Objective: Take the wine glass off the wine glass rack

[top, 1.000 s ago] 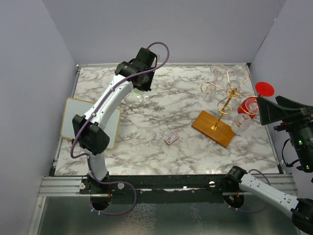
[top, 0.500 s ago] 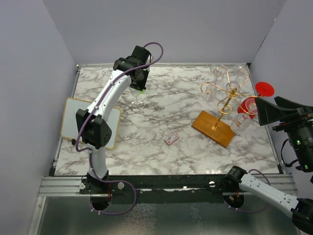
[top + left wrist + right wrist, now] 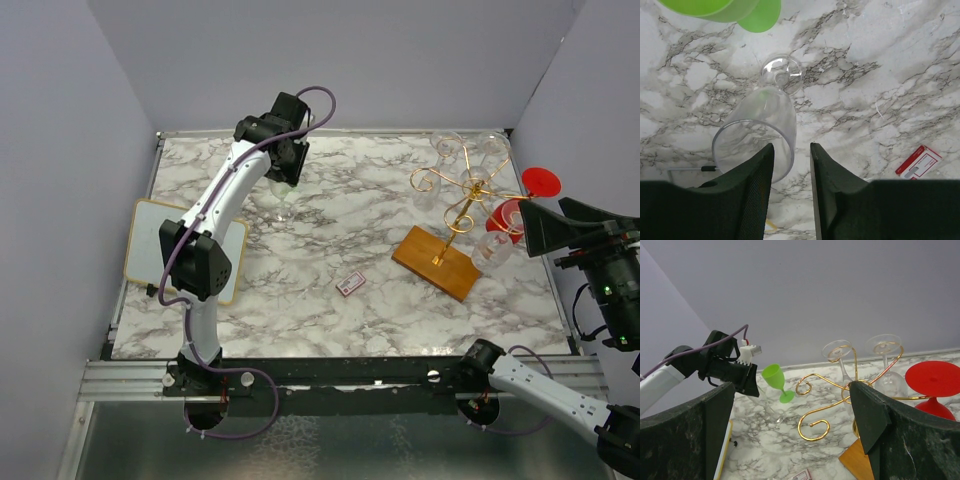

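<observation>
The left end effector (image 3: 791, 147) hangs over the wine glass (image 3: 760, 117) with its fingers a little apart. The edge of the bowl's rim lies in the gap and is not clamped. The wine glass is clear and stands with its foot on the marble desk (image 3: 350, 220), at upper left-centre of the overhead view, well apart from the wine glass rack (image 3: 438, 262) at centre right. A green glass (image 3: 774, 376) stands near it.

The right end effector (image 3: 791, 386), at the right edge of the overhead view, has its fingers spread wide and holds nothing. Clear glasses (image 3: 447, 146) and a red glass (image 3: 540, 182) hang from the rack's gold arms. A red card (image 3: 350, 284) lies on the desk near the rack's wooden base.
</observation>
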Robot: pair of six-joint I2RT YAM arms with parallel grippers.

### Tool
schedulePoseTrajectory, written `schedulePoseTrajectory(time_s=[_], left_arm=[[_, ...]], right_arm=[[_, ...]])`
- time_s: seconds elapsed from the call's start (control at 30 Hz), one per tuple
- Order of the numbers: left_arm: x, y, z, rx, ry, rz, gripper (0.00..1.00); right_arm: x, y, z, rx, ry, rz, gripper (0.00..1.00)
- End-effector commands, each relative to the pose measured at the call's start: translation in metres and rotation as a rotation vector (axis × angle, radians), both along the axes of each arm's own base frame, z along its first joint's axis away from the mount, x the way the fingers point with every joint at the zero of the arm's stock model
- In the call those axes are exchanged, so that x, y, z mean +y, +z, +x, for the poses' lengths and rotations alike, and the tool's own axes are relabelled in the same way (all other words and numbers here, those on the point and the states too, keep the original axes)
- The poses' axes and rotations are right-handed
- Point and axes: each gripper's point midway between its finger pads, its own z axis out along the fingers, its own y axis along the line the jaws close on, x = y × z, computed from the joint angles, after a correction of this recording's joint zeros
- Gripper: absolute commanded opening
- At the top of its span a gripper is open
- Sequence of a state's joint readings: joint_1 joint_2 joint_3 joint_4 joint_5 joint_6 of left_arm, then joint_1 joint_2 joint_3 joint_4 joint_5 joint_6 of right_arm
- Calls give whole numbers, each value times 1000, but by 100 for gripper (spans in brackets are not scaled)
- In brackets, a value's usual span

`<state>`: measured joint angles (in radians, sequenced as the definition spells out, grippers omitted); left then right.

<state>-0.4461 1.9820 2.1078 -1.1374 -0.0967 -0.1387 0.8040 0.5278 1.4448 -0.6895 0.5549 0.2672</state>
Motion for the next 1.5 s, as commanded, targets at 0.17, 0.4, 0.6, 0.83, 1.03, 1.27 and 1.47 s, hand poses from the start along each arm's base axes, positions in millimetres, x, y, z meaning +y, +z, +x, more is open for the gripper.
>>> schedulePoseTrajectory(time_s=[0.17, 0.4, 0.6, 0.83, 1.03, 1.27, 1.47], left_arm=[[8, 37, 10, -112, 15, 9, 51], [10, 73, 3, -202, 5, -34, 63], [6, 100, -7, -269, -16, -114, 65], [-1, 127, -32, -333, -71, -223, 66], [-18, 144, -72, -406, -178, -422, 80], [-35, 158, -127, -484, -340, -650, 91], [-43, 144, -153, -490, -405, -767, 97]], right_arm=[[4, -8, 3, 21, 5, -25, 99], [13, -21, 13, 63, 0, -70, 99], [22, -34, 21, 110, 2, -130, 99], [38, -50, 30, 193, 31, -225, 98], [59, -71, 39, 312, 87, -342, 97], [70, -82, 58, 398, 40, -391, 96], [72, -89, 91, 460, -108, -475, 98]])
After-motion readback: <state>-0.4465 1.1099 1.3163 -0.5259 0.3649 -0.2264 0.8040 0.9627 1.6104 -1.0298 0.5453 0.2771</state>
